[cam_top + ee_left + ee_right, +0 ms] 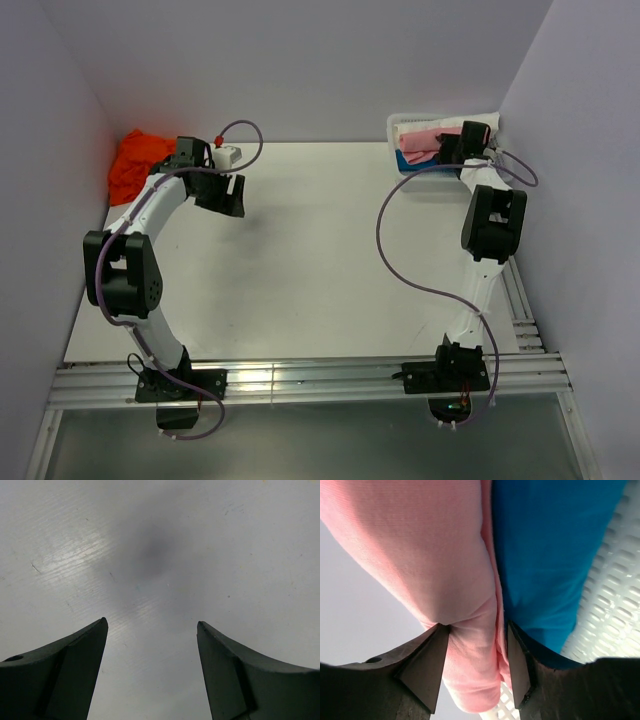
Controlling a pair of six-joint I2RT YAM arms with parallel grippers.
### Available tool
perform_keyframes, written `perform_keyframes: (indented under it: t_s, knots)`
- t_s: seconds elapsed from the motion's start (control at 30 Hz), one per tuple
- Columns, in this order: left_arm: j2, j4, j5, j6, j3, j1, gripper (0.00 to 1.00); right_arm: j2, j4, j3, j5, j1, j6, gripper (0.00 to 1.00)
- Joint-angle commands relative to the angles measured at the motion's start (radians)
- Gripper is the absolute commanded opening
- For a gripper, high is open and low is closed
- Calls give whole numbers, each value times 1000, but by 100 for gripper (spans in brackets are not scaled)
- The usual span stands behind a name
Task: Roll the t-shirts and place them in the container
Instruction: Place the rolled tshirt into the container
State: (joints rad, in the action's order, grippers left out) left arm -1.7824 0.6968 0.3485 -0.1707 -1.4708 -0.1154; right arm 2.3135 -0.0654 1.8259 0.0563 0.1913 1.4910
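Observation:
The bright orange t-shirt (135,160) lies crumpled in the far left corner. The light pink t-shirt (420,140) is a rolled bundle in the white mesh basket (440,118) at the far right. In the right wrist view the pink t-shirt (430,545) runs down between the spread fingers of my right gripper (476,626), which stands open around it. My right gripper (450,148) reaches into the basket. My left gripper (228,205) hovers open over bare table just right of the orange shirt. Nothing lies between the fingers of my left gripper (151,622).
A blue cloth (555,545) lies beside the pink roll in the basket, against my right finger. The basket's mesh wall (615,615) is close on the right. White walls enclose the table on the left, back and right.

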Motion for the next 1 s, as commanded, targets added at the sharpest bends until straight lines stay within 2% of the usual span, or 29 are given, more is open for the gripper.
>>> perform_keyframes:
  t_s: [0.0,0.5,0.97]
  knots:
    - [38,1,43,0,-46,2,78,17,-112,58,50,8,-51,57]
    - [57,9,81,14,-59,2,77,-63,-188,16,112,39,-113,60]
    - [58,3,104,27,-57,0,77,-154,-220,-34,120,40,-144,56]
